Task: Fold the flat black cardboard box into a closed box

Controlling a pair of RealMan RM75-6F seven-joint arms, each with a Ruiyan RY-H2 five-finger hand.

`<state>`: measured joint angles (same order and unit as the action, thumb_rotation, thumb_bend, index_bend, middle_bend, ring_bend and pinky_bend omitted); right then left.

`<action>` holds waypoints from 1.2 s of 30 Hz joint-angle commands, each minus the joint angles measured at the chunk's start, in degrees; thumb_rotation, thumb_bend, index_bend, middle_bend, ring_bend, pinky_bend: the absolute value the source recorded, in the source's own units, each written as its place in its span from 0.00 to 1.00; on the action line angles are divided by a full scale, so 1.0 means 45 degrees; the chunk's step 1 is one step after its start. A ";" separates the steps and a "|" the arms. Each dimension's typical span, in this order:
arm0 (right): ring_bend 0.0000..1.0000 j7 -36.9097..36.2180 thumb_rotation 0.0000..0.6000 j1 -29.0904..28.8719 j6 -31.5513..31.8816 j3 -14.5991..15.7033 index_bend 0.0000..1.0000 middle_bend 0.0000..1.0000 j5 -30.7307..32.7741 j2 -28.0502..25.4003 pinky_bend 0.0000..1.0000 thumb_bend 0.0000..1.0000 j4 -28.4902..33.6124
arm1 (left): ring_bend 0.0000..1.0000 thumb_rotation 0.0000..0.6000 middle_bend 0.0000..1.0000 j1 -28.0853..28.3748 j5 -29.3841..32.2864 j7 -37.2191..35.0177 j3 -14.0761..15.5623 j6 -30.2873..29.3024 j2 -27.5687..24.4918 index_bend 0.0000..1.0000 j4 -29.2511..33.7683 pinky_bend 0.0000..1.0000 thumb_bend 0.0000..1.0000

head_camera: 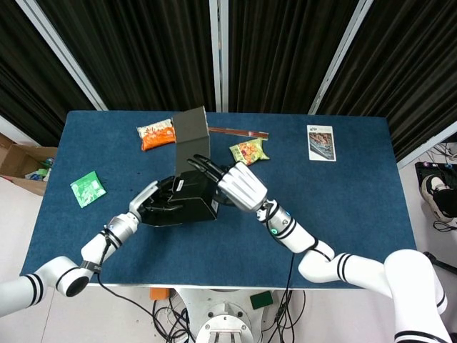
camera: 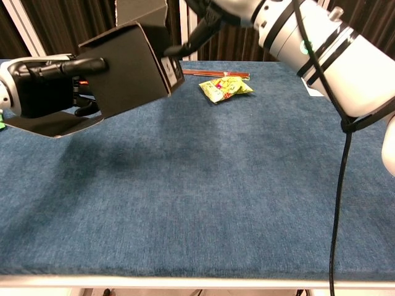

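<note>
The black cardboard box [head_camera: 191, 196] is half formed and held above the table [head_camera: 343, 207] at centre left. Its grey lid flap [head_camera: 191, 136] stands upright at the back. My left hand [head_camera: 152, 205] grips the box from the left, fingers laid along its side wall. My right hand [head_camera: 239, 187] touches the box's right end with spread fingers pressing against the folded side panel. In the chest view the box [camera: 133, 68] hangs tilted at upper left, the left hand [camera: 40, 83] at its left. The right hand [camera: 231, 9] reaches in from the top.
On the table lie an orange snack bag [head_camera: 156, 134], a yellow snack bag [head_camera: 248, 151], a thin red stick [head_camera: 239, 132], a printed card [head_camera: 320, 142] at the back right and a green packet [head_camera: 88, 189] at the left. The near half of the blue cloth is bare.
</note>
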<state>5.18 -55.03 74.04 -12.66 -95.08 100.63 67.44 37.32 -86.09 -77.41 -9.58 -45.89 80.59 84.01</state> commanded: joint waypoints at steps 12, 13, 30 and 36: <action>0.76 -0.0658 1.00 0.0077 -0.0144 0.2029 0.30 0.34 -0.1341 0.1822 1.00 0.06 -0.3765 | 0.54 0.81 0.28 -0.0399 -0.0266 0.4653 0.1171 -0.2143 0.3634 0.29 -0.3496 0.78 0.00; 0.76 -0.0749 1.00 0.0092 -0.0097 0.2137 0.30 0.34 -0.1427 0.1966 1.00 0.06 -0.4072 | 0.54 0.81 0.28 -0.0430 -0.0331 0.4805 0.1260 -0.2243 0.3821 0.29 -0.3748 0.78 0.00; 0.78 -0.2006 1.00 -0.0043 0.1060 0.3417 0.44 0.43 -0.2655 0.3560 1.00 0.10 -0.7831 | 0.54 0.81 0.27 -0.0439 -0.0853 0.6094 0.2076 -0.2757 0.4900 0.25 -0.5980 0.78 0.00; 0.78 -0.2168 1.00 -0.0105 0.1352 0.3318 0.45 0.42 -0.2535 0.3742 1.00 0.10 -0.8202 | 0.53 0.80 0.25 -0.0390 -0.0776 0.6315 0.2153 -0.2644 0.4775 0.22 -0.5753 0.78 0.00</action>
<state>-4.50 -55.45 80.03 2.34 -106.58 117.40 30.62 35.52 -89.63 -49.08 0.06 -57.86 102.15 58.03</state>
